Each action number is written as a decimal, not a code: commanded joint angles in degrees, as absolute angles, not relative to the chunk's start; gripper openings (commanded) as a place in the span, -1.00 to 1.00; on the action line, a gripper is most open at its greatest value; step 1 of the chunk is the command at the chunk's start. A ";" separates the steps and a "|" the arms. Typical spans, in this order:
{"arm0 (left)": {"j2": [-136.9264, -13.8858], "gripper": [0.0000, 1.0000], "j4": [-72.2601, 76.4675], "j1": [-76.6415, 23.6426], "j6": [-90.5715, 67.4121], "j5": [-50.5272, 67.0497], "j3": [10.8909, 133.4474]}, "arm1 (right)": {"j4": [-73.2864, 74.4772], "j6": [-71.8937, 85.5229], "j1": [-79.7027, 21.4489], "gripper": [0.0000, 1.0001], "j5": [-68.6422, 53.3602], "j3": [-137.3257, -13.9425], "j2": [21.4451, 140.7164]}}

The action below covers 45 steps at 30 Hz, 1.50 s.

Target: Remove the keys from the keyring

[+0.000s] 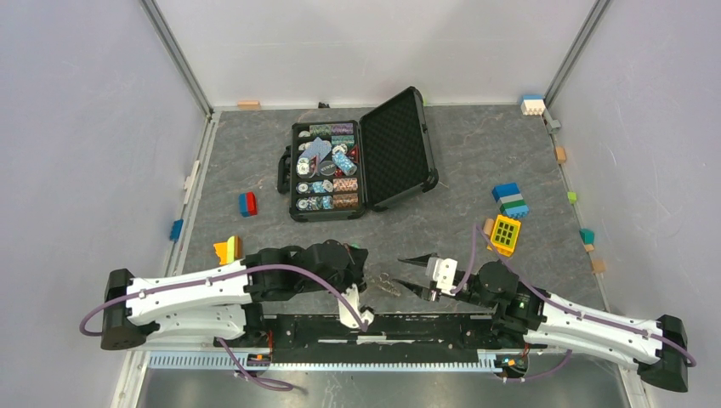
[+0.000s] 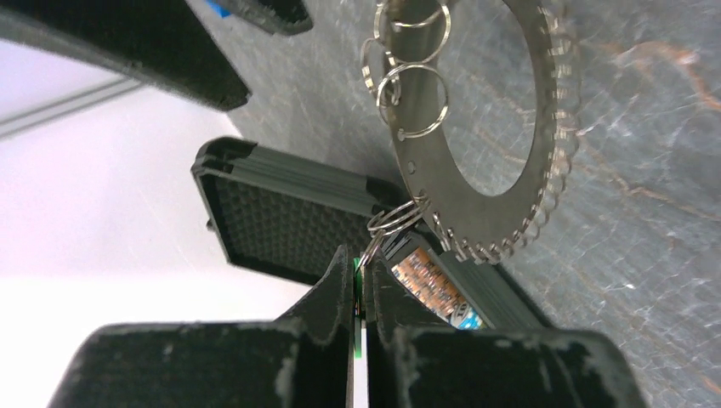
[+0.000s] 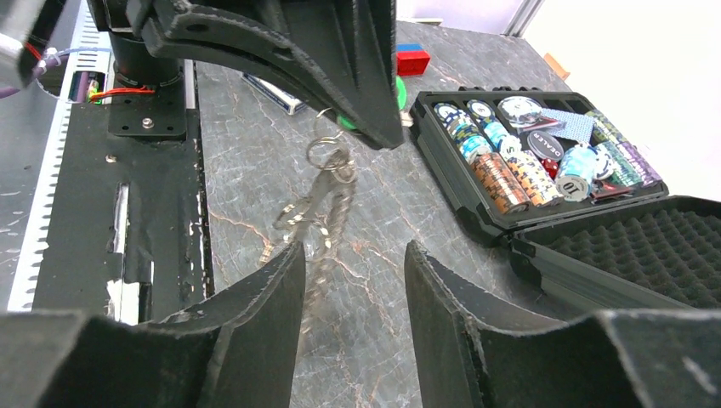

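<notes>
My left gripper (image 2: 361, 272) is shut on a bright green tag (image 2: 357, 293). From the tag hang small split rings (image 2: 393, 219), and from them a flat silver plate with an oval hole and saw teeth round its rim. The bunch dangles above the grey table. In the top view the keyring (image 1: 388, 283) hangs between the two arms. My right gripper (image 3: 353, 255) is open and empty, pointing at the blurred keyring (image 3: 319, 212), which hangs just beyond its left fingertip. The left gripper (image 3: 374, 127) shows above it.
An open black case (image 1: 327, 214) with poker chips stands behind, its foam lid (image 1: 398, 146) tilted right. Loose coloured blocks lie around: red-blue (image 1: 247, 203), yellow-orange (image 1: 228, 249), a yellow grid (image 1: 506, 234), a blue-green stack (image 1: 511, 201). A black base plate (image 1: 383, 327) runs along the near edge.
</notes>
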<state>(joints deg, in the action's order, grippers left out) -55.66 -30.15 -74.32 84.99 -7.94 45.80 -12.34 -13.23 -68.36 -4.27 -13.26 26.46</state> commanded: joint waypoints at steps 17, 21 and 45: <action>-50.58 -0.95 -30.51 -74.61 94.72 11.73 46.57 | -14.80 -16.59 -68.29 0.13 -21.49 -16.49 28.83; -52.09 -0.95 -32.05 -74.61 95.93 8.92 46.23 | -16.47 -16.30 -68.29 0.08 -21.24 -16.87 31.10; -50.56 -0.95 -30.87 -75.36 96.81 7.85 45.09 | -14.23 -16.30 -68.29 0.02 -10.03 -16.28 38.71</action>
<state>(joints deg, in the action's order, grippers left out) -51.81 -34.04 -75.05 94.43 7.62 44.91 -14.68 -15.16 -68.36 -6.02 -14.52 37.87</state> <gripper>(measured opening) 0.061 0.504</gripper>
